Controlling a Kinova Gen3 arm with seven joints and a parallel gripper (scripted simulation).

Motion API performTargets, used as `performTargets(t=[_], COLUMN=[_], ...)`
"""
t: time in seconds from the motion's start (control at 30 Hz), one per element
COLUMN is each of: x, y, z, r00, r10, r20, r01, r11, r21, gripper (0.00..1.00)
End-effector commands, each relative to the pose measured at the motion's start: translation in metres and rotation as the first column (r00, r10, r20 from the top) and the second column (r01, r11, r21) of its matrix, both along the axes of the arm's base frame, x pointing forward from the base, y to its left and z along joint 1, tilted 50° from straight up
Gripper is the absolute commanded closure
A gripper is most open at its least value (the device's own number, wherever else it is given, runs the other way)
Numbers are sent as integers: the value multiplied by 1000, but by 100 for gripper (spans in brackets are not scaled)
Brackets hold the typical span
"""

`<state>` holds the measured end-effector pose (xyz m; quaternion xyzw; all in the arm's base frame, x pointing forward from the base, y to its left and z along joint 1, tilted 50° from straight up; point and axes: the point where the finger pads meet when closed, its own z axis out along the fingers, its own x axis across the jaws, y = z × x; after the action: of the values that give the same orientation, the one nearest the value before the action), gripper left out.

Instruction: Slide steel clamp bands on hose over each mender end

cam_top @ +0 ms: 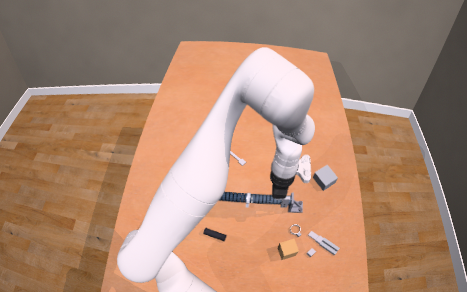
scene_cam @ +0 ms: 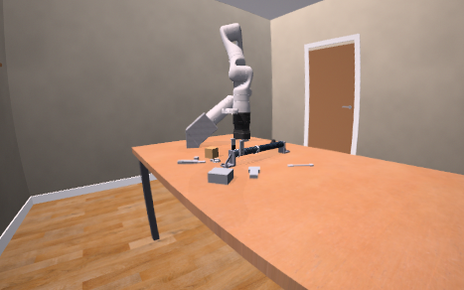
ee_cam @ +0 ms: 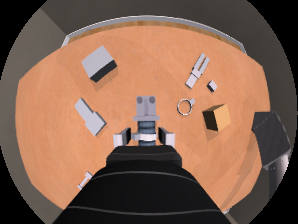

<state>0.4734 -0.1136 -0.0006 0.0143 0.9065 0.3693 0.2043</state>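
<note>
A dark ribbed hose lies across the table, its right end held in a grey bracket. One steel clamp band sits around the hose near its middle. I cannot make out the second band; the gripper covers that stretch of hose. My gripper points straight down over the hose close to the bracket, open, with a finger on each side of the hose and nothing held. The exterior view shows the gripper low at the hose. In the wrist view the open fingers flank the hose, with the bracket just beyond.
A grey block and a white part lie right of the gripper. A loose ring, tan cube, grey fitting and small grey cube lie in front. A black bar and white tool lie to the left.
</note>
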Motion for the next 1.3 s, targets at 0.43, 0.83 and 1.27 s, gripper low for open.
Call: performTargets(t=[0.43, 0.83, 1.27], x=[3, 3, 3], y=[7, 7, 7], z=[-3, -3, -3], r00=[1000, 1000, 1000], r10=[7, 7, 7], r20=[-1, -1, -1], r01=[-7, -7, -7], r11=[1000, 1000, 1000], r21=[4, 4, 4], gripper=[0, 25, 25])
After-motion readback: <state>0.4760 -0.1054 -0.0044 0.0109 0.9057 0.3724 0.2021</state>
